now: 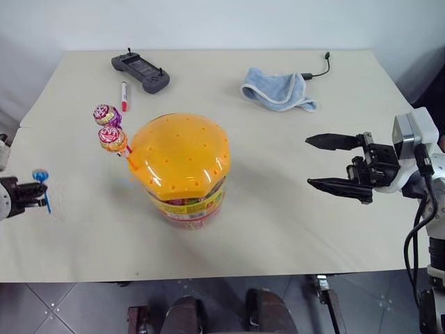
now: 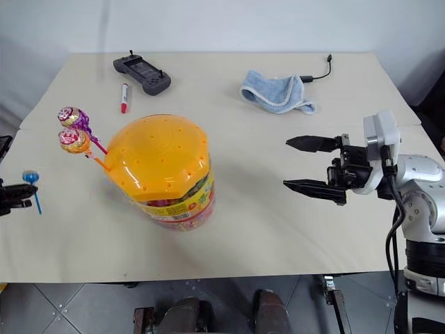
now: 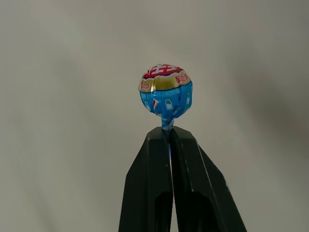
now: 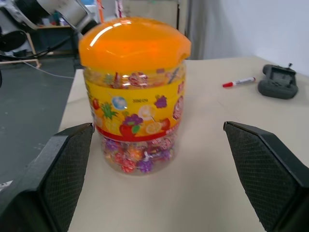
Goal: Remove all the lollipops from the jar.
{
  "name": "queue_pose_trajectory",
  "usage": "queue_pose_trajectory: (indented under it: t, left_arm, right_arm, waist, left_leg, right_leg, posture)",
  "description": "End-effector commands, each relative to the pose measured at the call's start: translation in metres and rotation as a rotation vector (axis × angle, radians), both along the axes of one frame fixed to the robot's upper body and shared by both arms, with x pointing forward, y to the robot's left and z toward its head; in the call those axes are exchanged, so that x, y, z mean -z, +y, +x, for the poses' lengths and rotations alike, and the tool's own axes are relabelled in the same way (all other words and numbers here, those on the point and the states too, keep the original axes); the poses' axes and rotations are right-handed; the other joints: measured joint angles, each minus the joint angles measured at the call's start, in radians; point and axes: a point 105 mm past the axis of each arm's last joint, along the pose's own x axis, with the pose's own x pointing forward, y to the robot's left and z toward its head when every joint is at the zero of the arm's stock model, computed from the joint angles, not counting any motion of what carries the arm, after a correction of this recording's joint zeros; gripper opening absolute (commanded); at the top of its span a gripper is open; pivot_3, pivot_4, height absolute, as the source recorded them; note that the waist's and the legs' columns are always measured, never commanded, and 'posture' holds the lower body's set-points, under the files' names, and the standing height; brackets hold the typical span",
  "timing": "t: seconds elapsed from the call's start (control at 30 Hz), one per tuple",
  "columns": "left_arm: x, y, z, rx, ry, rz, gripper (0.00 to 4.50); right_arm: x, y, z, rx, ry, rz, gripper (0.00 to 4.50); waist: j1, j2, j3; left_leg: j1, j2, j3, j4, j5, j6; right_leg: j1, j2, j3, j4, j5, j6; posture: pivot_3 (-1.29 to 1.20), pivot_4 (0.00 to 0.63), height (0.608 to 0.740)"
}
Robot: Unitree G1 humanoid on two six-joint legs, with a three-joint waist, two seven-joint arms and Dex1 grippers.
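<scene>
Robot lab: covered table [image 1: 292, 209], handheld controller [image 1: 141, 72], equipment clutter behind jar.

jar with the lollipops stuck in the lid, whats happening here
The robot is emptying lollipops from the jar on the table. Its left gripper, off to the jar's left, is shut on the stick of the blue lollipop, already clear of the jar. The orange lollipop and the purple lollipop are still stuck in the orange lid. The right gripper hangs open to the jar's right, holding nothing.
</scene>
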Motion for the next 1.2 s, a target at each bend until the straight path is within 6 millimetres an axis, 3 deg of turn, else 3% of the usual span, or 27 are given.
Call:
queue_pose_trajectory:
  t: [0.03, 0.07, 0.2, 0.4, 0.6, 0.7, 0.83, 0.9, 1.0, 1.1, 1.2]
  left_arm:
    - [0.001, 0.007, 0.002, -0.042, 0.03, 0.02, 0.03]
    - [0.004, 0.006, 0.002, -0.041, 0.054, 0.018, 0.03]
    - [0.008, 0.003, 0.003, -0.025, 0.098, 0.018, 0.96]
    - [0.003, 0.002, 0.007, -0.013, 0.087, 0.03, 2.85]
    - [-0.039, -0.012, 0.011, 0.078, 0.006, 0.103, 4.49]
    - [-0.054, -0.016, 0.013, 0.107, -0.034, 0.123, 4.49]
    - [-0.082, -0.035, 0.019, 0.233, -0.148, 0.141, 4.49]
    - [-0.103, -0.065, 0.022, 0.429, -0.31, 0.143, 4.49]
    - [-0.12, -0.112, 0.005, 0.79, -0.556, 0.063, 4.49]
    - [-0.127, -0.124, -0.006, 0.935, -0.746, 0.0, 4.49]
    - [-0.119, -0.132, -0.01, 1.044, -0.825, -0.034, 4.49]
  right_arm:
    - [-0.017, -0.001, -0.007, -0.013, -0.074, -0.003, 4.5]
    - [-0.017, -0.002, -0.006, -0.007, -0.077, -0.002, 4.5]
    - [-0.015, -0.002, -0.004, 0.009, -0.077, -0.003, 4.5]
    - [-0.014, -0.004, 0.0, 0.03, -0.079, -0.006, 4.5]
    - [-0.017, -0.008, 0.005, 0.048, -0.091, -0.018, 4.5]
    - [-0.019, -0.009, 0.007, 0.052, -0.098, -0.02, 4.5]
    - [-0.021, -0.01, 0.009, 0.061, -0.111, -0.023, 4.5]
    - [-0.022, -0.011, 0.009, 0.071, -0.118, -0.026, 4.5]
    - [-0.023, -0.014, 0.01, 0.087, -0.124, -0.029, 4.5]
    - [-0.023, -0.016, 0.01, 0.106, -0.132, -0.031, 4.5]
    - [-0.025, -0.018, 0.009, 0.116, -0.136, -0.032, 4.5]
  waist:
    - [0.0, 0.0, 0.0]
    - [-0.001, -0.001, -0.001]
    - [-0.004, -0.001, -0.001]
    - [-0.003, -0.001, -0.001]
    - [-0.003, -0.004, 0.0]
    - [-0.004, -0.004, 0.0]
    - [-0.003, -0.004, 0.0]
    - [-0.003, -0.004, 0.0]
    - [-0.003, -0.004, 0.0]
    - [-0.004, -0.004, 0.0]
    - [-0.006, -0.004, 0.0]
  left_leg:
    - [0.0, 0.0, 0.0, 0.0, 0.0, 0.0]
    - [0.0, 0.0, 0.0, 0.0, 0.0, 0.0]
    - [0.0, 0.0, 0.001, 0.0, 0.0, 0.0]
    - [0.0, 0.0, 0.001, 0.0, 0.0, 0.0]
    - [0.0, 0.0, 0.001, 0.0, 0.0, 0.0]
    - [0.0, 0.0, 0.002, 0.0, 0.0, 0.0]
    - [0.0, 0.0, 0.003, 0.0, 0.0, 0.0]
    - [-0.001, 0.0, 0.003, 0.0, 0.0, 0.0]
    - [-0.001, 0.0, 0.003, 0.001, 0.0, 0.0]
    - [-0.001, 0.001, 0.004, 0.001, 0.0, 0.0]
    - [-0.001, 0.001, 0.004, 0.001, 0.0, 0.0]
  right_leg:
    - [0.0, 0.0, 0.0, 0.0, 0.0, 0.0]
    - [0.0, 0.0, 0.0, 0.0, 0.0, 0.0]
    - [-0.001, 0.0, 0.0, 0.0, 0.0, 0.0]
    - [-0.001, 0.0, 0.0, 0.0, 0.0, 0.0]
    - [-0.001, 0.0, 0.0, 0.001, 0.0, 0.0]
    - [-0.001, 0.0, 0.001, 0.001, 0.0, 0.0]
    - [-0.002, 0.0, 0.001, 0.001, 0.0, 0.0]
    - [-0.002, 0.0, 0.001, 0.001, 0.0, 0.0]
    - [-0.002, 0.0, 0.001, 0.001, 0.0, 0.0]
    - [-0.003, 0.0, 0.002, 0.002, 0.0, 0.0]
    - [-0.003, 0.0, 0.002, 0.002, 0.0, 0.0]
  posture:
    - [0.0, 0.15, 0.74]
    - [0.0, 0.15, 0.74]
    - [0.0, 0.15, 0.74]
    - [0.0, 0.15, 0.74]
    - [0.0, 0.15, 0.74]
    - [0.0, 0.15, 0.74]
    - [0.0, 0.15, 0.74]
    - [0.0, 0.15, 0.74]
    - [0.0, 0.15, 0.74]
    - [0.0, 0.15, 0.74]
    - [0.0, 0.15, 0.74]
